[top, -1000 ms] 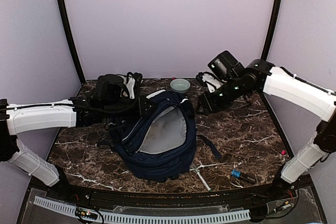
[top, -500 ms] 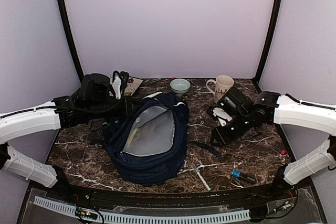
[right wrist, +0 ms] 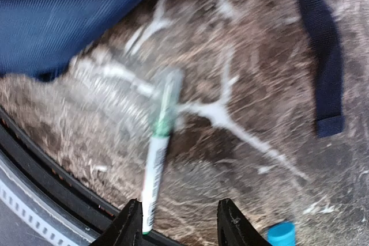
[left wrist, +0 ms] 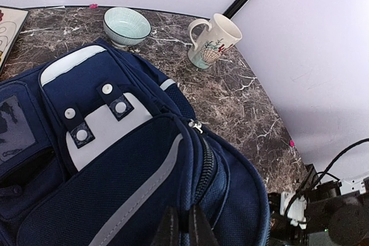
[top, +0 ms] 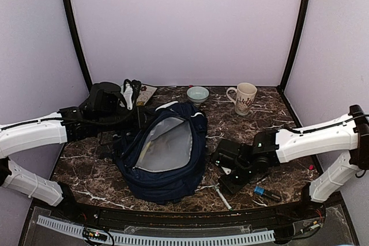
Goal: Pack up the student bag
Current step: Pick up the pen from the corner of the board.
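The student bag (top: 164, 156), navy with grey lining, lies in the middle of the table with its mouth gaping upward. My left gripper (top: 139, 117) is shut on the bag's rim; in the left wrist view its fingertips (left wrist: 181, 230) pinch the navy fabric beside the zipper of the bag (left wrist: 115, 171). My right gripper (top: 226, 176) hangs low over the table right of the bag. In the right wrist view its jaws (right wrist: 180, 223) stand open and empty over a white pen with a green-tinted cap (right wrist: 157, 154), which lies near the left finger. The same pen (top: 221, 193) lies near the front edge.
A mug (top: 245, 97) and a small bowl (top: 198, 93) stand at the back. A blue-capped item (top: 260, 191) lies right of the pen, seen also as a blue cap (right wrist: 281, 233). A loose bag strap (right wrist: 323, 56) trails on the marble. The table's front rail is close below the pen.
My right arm has swung from the back of the table, by the bag's top, down to the front right over the pen. The left gripper drew the bag's rim leftward, then held still.
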Action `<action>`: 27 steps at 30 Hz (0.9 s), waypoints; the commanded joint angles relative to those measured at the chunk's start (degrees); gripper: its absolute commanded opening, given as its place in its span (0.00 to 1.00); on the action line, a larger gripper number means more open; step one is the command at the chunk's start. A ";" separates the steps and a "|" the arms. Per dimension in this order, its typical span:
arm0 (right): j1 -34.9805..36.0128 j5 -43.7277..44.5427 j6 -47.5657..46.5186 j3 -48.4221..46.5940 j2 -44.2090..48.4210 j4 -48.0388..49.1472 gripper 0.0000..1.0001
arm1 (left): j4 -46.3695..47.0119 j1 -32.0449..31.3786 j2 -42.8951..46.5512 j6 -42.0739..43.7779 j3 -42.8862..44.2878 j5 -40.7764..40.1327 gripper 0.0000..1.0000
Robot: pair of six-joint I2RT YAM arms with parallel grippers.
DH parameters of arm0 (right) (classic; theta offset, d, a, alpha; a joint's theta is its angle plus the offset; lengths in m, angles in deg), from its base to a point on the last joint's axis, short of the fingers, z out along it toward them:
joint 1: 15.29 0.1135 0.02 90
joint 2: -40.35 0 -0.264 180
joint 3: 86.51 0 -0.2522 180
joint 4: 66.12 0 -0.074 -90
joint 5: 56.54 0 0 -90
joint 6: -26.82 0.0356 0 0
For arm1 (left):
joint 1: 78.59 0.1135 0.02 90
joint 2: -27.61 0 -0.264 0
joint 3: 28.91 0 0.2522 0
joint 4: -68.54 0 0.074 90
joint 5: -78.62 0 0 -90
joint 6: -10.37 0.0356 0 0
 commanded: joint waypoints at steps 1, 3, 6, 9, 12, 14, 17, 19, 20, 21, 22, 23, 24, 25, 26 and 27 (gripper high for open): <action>6.80 4.10 2.82 0.33 -1.33 -0.97 0.45 | 0.53 0.63 0.90 -2.21 -1.22 -0.62 0.00; 8.47 5.45 3.22 0.19 -1.72 -1.40 0.44 | 0.58 0.66 0.90 -2.67 -1.67 -0.57 0.00; 9.49 5.46 3.09 0.75 -2.65 -1.35 0.44 | 0.97 0.71 0.97 -3.18 -2.14 -0.41 0.00; 10.74 5.42 2.80 1.39 -3.98 -1.11 0.44 | 1.11 0.68 1.07 -3.40 -2.46 -0.36 0.00; 11.96 5.43 2.37 2.79 -4.52 -0.04 0.43 | 1.10 0.64 1.23 -3.32 -2.54 -0.48 0.00; 12.13 5.38 3.04 3.69 -4.20 0.60 0.42 | 1.12 0.70 1.25 -3.23 -2.44 -0.48 0.00; 12.20 5.02 3.55 4.54 -3.59 1.81 0.40 | 1.05 0.71 1.25 -3.19 -2.54 -0.54 0.00; 12.22 4.61 3.59 4.82 -3.68 2.37 0.39 | 1.15 0.68 1.17 -3.23 -2.61 -0.49 0.00; 12.22 4.47 3.57 4.91 -3.80 2.46 0.39 | 1.17 0.64 1.15 -3.23 -2.69 -0.41 0.00; 12.22 4.39 3.59 5.00 -3.89 2.62 0.39 | 1.25 0.66 1.16 -3.30 -2.76 -0.37 0.00; 12.30 4.25 3.59 5.05 -3.98 2.77 0.38 | 1.21 0.65 1.16 -3.36 -2.81 -0.29 0.00; 12.31 4.14 3.65 5.12 -4.04 2.91 0.38 | 1.19 0.69 1.16 -3.40 -2.79 -0.28 0.00; 12.31 4.11 3.65 5.11 -4.00 2.93 0.38 | 1.23 0.65 1.16 -3.41 -2.88 -0.23 0.00; 12.31 4.11 3.71 5.18 -3.99 2.96 0.37 | 1.21 0.68 1.14 -3.38 -2.89 -0.19 0.00; 12.31 4.15 3.76 5.26 -3.93 3.12 0.37 | 1.18 0.71 1.16 -3.33 -2.88 -0.19 0.00; 12.31 4.19 3.77 5.35 -3.91 3.21 0.37 | 1.22 0.70 1.16 -3.25 -2.92 -0.19 0.00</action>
